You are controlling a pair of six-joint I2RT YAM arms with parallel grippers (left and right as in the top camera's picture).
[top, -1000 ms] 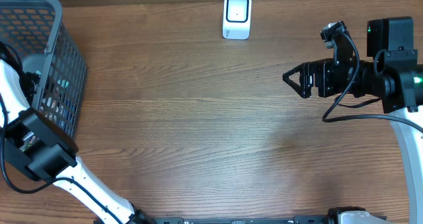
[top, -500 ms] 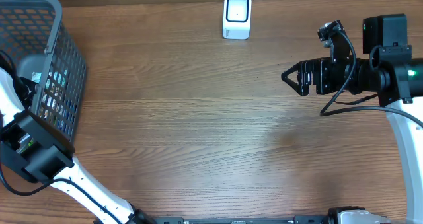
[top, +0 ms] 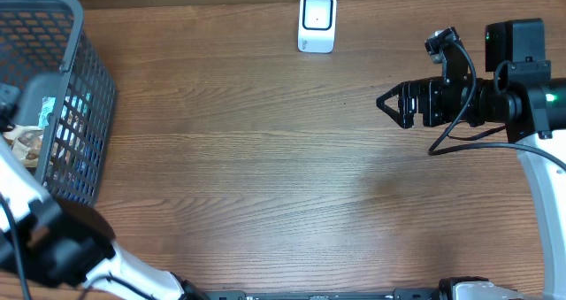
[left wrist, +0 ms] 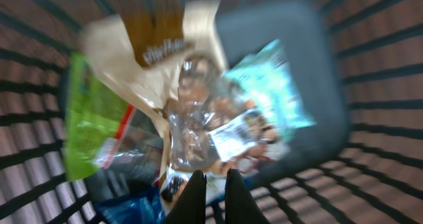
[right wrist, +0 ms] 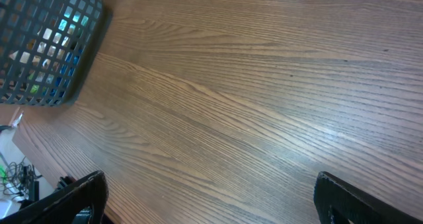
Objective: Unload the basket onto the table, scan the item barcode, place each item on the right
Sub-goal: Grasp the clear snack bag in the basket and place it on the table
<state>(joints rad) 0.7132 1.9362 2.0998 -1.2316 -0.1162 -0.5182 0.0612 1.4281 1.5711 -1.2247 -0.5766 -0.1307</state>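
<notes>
The left end effector (left wrist: 213, 194) is raised above the wire basket (top: 88, 79) at the far-left corner of the bench (top: 265, 176), its jaws pressed together over a clear packet (left wrist: 211, 128). That packet lies on top of a heap with a green packet (left wrist: 92, 118), a pale blue packet (left wrist: 271, 92) and a cream-and-brown bag (left wrist: 158, 45). The wrist view is blurred, so whether any wrapper is actually pinched cannot be told.

The risks are these: thin, slick film could slip free on the lift, a neighbouring packet could be dragged up with it, or the item could snag on the basket wall. The barcode might also face away from the white scanner (top: 317, 22) at the bench's far edge.

The right end effector (top: 393, 105) hangs empty with its jaws spread wide, near the right edge.

The bench is bare brown wood grain. Of the room, only some cables (right wrist: 13, 174) show past its edge.
</notes>
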